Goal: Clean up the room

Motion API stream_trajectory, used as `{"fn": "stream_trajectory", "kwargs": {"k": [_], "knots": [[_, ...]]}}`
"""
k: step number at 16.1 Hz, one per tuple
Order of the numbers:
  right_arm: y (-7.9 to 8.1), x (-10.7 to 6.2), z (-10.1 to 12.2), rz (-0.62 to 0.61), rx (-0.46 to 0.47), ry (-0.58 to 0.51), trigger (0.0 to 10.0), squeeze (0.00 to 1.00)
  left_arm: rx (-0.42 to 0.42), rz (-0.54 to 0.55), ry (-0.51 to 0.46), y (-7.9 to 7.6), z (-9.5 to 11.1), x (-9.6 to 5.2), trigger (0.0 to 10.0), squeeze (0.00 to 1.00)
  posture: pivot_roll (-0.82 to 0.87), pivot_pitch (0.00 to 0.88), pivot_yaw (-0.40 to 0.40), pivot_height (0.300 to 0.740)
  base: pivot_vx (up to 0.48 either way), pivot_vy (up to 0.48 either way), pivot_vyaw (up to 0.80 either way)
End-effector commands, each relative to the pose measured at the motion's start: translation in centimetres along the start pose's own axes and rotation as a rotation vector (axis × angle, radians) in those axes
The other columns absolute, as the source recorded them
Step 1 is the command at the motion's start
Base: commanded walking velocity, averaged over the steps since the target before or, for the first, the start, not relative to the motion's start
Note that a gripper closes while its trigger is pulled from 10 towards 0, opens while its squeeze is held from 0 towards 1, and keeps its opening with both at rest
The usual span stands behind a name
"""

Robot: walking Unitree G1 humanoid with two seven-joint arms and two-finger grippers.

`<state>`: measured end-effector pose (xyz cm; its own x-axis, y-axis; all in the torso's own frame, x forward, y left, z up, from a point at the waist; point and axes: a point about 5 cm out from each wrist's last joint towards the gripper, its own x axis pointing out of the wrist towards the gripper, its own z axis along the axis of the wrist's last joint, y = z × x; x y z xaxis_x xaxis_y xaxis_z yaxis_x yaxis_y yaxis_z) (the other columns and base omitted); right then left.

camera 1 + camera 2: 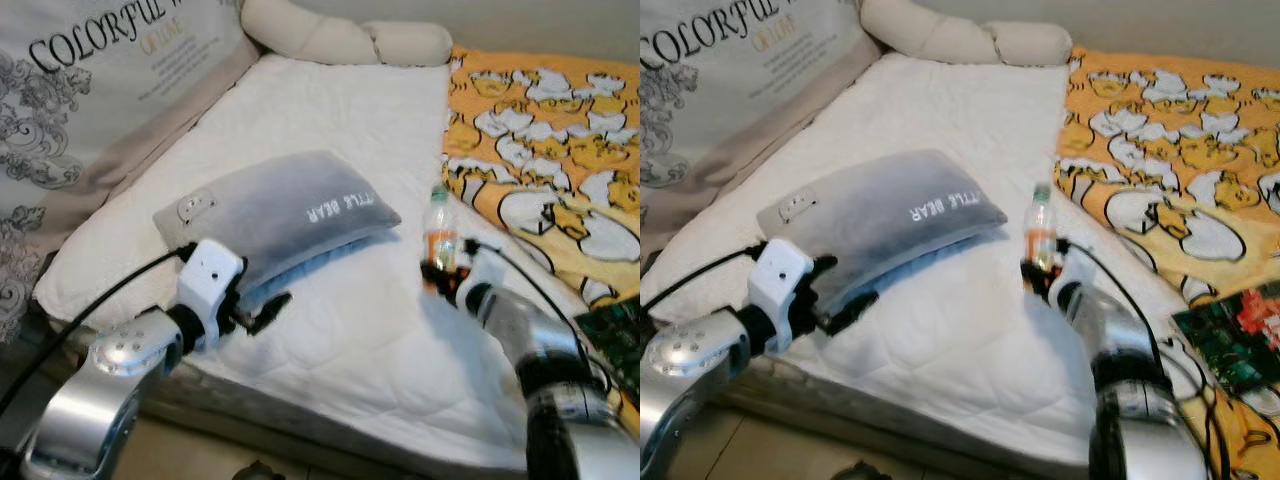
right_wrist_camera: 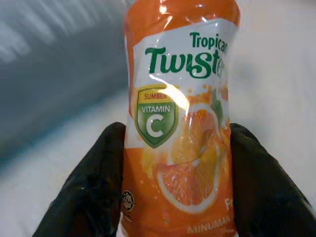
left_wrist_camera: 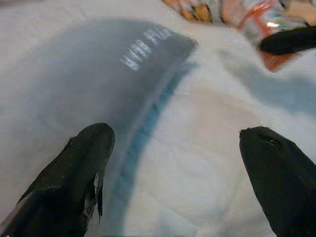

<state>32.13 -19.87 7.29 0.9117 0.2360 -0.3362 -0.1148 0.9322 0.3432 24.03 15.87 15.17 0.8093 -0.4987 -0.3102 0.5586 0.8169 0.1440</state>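
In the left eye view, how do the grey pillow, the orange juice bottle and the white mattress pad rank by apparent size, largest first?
1. White mattress pad
2. Grey pillow
3. Orange juice bottle, held upright in the right tool; it looks much the smallest.

Right wrist view: bottle cap cut off (label text too); pillow (image 3: 74,89) blurred.

One grey pillow (image 1: 275,210), one orange juice bottle (image 2: 180,118), one duck-print blanket (image 1: 545,140).
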Motion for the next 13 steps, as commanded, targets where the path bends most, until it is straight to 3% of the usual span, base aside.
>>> {"fn": "stream_trajectory", "kwargs": {"k": [1, 2, 4, 7, 9, 11, 13], "knots": [[2.0, -2.0, 2.8, 0.12, 0.024, -0.24, 7.6, 0.0, -0.019, 0.084, -0.027, 0.6, 0.2, 0.1, 10.0, 0.0, 0.07, 0.0, 0.029, 0.74, 0.0, 0.0, 0.0], [3.1, -3.7, 3.1, 0.183, 0.049, -0.314, 10.0, 0.0, -0.053, 0.139, -0.057, 0.7, 0.6, 0.3, 10.0, 0.0, 0.06, 0.0, 0.038, 0.74, 0.0, 0.0, 0.0], [5.6, -6.2, 2.8, 0.281, 0.142, -0.326, 10.0, 0.0, -0.069, 0.218, -0.13, 0.6, 1.6, 0.3, 10.0, 0.0, 0.04, 0.0, 0.046, 0.74, 0.0, 0.0, 0.4], [8.2, -8.7, 1.9, 0.342, 0.082, -0.321, 10.0, 0.0, -0.106, 0.366, -0.146, 1.0, 1.2, -0.6, 10.0, 0.0, 0.04, 0.0, 0.044, 0.74, 0.0, 0.0, 0.8], [8.3, -9.2, 1.7, 0.3, 0.031, -0.326, 10.0, 0.0, -0.106, 0.403, -0.13, 1.1, 0.8, -0.8, 10.0, 0.0, 0.05, 0.0, 0.031, 0.74, 0.0, 0.0, 0.8], [8.3, -9.4, 1.1, 0.289, -0.002, -0.27, 10.0, 0.0, -0.057, 0.398, -0.117, 1.0, 0.7, -0.7, 10.0, 0.0, 0.05, 0.0, 0.027, 0.74, 0.0, 0.0, 0.8], [8.1, -9.5, 0.4, 0.257, -0.077, -0.215, 10.0, 0.0, -0.064, 0.397, -0.111, 0.4, 0.4, -0.9, 10.0, 0.0, 0.05, 0.0, 0.015, 0.74, 0.0, 0.0, 0.8]]}}
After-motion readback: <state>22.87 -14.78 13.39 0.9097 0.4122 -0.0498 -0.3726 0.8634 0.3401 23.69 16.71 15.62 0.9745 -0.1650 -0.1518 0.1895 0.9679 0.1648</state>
